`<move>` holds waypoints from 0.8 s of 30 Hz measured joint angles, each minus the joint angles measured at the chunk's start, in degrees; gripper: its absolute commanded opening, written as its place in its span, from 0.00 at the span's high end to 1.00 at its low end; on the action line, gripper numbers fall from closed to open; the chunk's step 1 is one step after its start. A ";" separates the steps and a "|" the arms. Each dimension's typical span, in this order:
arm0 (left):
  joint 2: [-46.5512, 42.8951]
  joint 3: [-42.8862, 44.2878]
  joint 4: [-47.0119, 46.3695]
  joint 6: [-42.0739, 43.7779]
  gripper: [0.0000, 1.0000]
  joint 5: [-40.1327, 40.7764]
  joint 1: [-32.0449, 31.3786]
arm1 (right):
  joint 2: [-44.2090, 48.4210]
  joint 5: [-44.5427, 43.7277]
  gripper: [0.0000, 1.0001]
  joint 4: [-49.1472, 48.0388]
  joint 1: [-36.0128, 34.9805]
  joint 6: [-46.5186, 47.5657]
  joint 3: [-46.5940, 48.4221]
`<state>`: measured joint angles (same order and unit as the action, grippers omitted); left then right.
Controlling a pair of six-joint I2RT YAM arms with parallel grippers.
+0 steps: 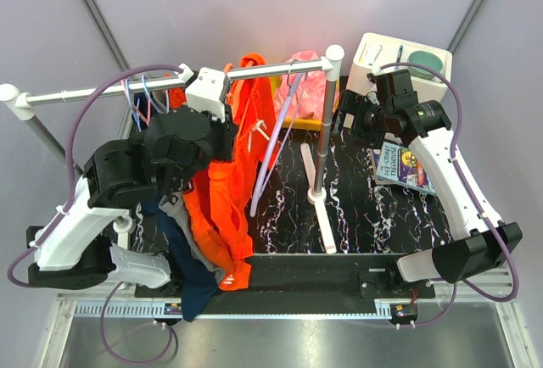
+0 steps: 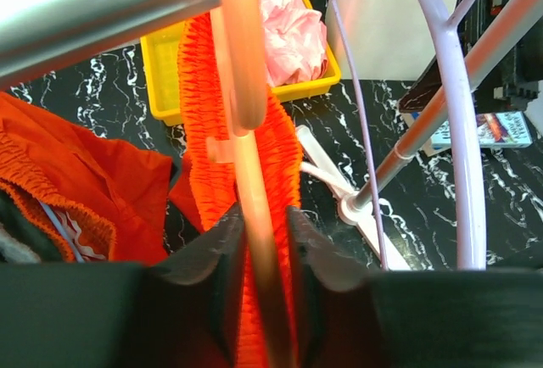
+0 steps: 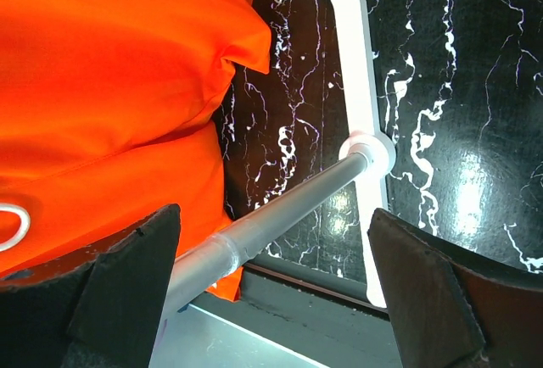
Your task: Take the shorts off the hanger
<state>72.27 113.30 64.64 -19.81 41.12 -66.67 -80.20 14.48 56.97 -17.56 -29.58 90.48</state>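
You have the left tool (image 2: 263,220) closed on the orange hanger (image 2: 242,63) below the steel rail (image 1: 110,90), at the counter's 10 o'clock. The orange shorts (image 1: 233,207) hang on that hanger and drape toward 6 o'clock over the black marbled counter (image 1: 356,207). The pink shorts (image 2: 293,33) lie in a yellow bin (image 2: 161,71) at 12 o'clock. The right tool (image 3: 276,279) stands wide open and holds nothing, near the rack post (image 3: 288,211) at 2 o'clock. Pale grey walls (image 1: 254,3) enclose the cell.
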 measured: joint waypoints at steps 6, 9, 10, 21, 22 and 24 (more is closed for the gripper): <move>0.74 0.37 0.00 -0.50 1.00 0.00 0.00 | -0.22 0.09 0.00 0.15 0.00 0.96 0.02; 0.72 0.39 0.00 -0.98 1.00 -0.02 0.00 | -0.46 0.11 0.00 0.37 0.00 1.18 0.22; 0.72 0.50 0.07 -1.11 1.00 0.00 0.00 | -0.50 0.11 0.00 0.37 0.00 1.29 0.28; 0.20 6.38 2.82 -1.88 1.00 -1.22 0.00 | -0.66 0.20 0.00 0.39 0.00 1.53 0.28; -0.11 6.60 2.71 -1.88 1.00 -1.31 0.00 | -0.72 0.20 0.00 0.39 0.00 1.53 0.28; -1.07 6.62 2.51 -1.90 1.00 -1.57 0.00 | -0.96 0.20 0.00 0.39 0.00 1.53 0.28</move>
<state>71.20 119.92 67.16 -21.71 39.55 -66.67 -81.17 14.68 57.36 -17.56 -28.05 90.76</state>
